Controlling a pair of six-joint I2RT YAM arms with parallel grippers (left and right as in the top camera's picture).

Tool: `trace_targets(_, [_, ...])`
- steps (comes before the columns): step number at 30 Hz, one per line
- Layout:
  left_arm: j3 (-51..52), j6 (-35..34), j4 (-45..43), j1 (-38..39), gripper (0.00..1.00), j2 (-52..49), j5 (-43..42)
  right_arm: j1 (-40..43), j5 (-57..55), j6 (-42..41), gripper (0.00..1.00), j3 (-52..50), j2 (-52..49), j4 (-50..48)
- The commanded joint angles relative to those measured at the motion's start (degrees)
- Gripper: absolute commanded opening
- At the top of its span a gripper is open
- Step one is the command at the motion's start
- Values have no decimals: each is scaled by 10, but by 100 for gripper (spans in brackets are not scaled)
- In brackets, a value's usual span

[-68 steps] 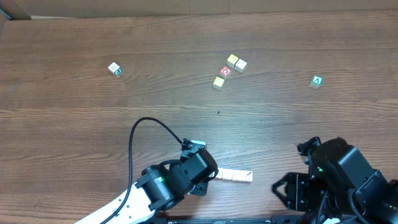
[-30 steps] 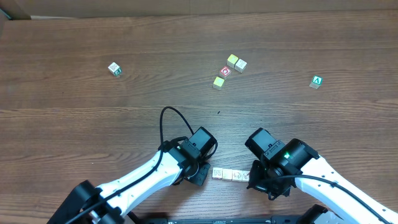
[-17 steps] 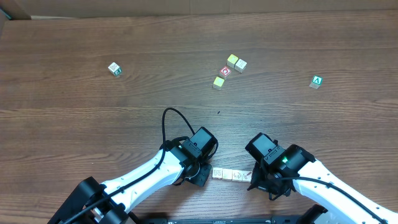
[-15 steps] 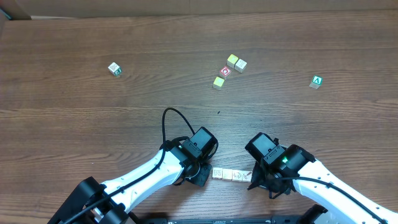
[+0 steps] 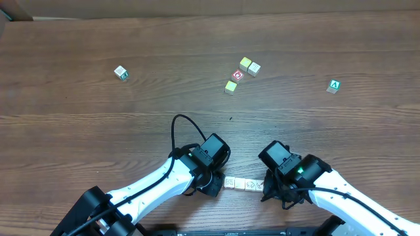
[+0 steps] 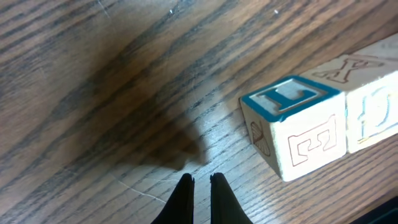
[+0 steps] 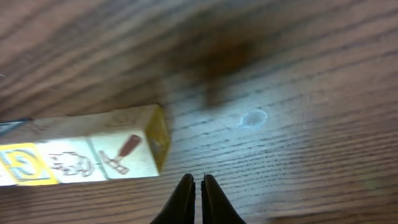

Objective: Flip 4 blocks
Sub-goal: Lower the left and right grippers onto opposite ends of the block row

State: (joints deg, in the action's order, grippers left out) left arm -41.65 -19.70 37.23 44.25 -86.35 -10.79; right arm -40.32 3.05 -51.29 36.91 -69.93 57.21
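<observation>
**Blocks in a row at the front edge, both claws clenched on nothing**

So the blocks [image 5: 243,184] sit side by side in one tight line near the front edge of the table [image 5: 79,131], faces touching, right between the two arms.

The left claw [image 5: 211,187] is down at the left end of the line. On its wrist camera the fingers [image 6: 184,194] are pinched almost together with nothing between them, hovering over bare wood just beside the blue-edged block [image 6: 292,124]. They're close to it but not touching.

It's the same on the other side. The right claw [image 5: 270,190] is at the right end, clenched and empty, its tips [image 7: 198,182] just in front of the end block with the reddish hammer-looking mark [image 7: 121,158]. That one has a yellow side face, and there's a yellow-faced block [image 7: 18,165] further along the row.

The rest is well away toward the back: a green A cube [image 5: 334,86] off to the right, a red-circle cube [image 5: 237,75] with its pale yellow neighbours, and a lone cube [image 5: 121,73] on the left.
</observation>
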Motion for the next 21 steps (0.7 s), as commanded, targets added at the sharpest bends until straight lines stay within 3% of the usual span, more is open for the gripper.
trace_targets(1, [-1, -47, -8, -3, 4, -5, -10, -1, 23, -28, 8, -25, 0, -11])
trace_targets(8, [-1, -90, -38, -3, 4, -5, -9, -1, 35, -39, 8, -39, -1, -32])
trace_targets(21, [-1, -92, -37, -3, 4, -5, -11, -1, 6, -52, 8, -39, -42, -79])
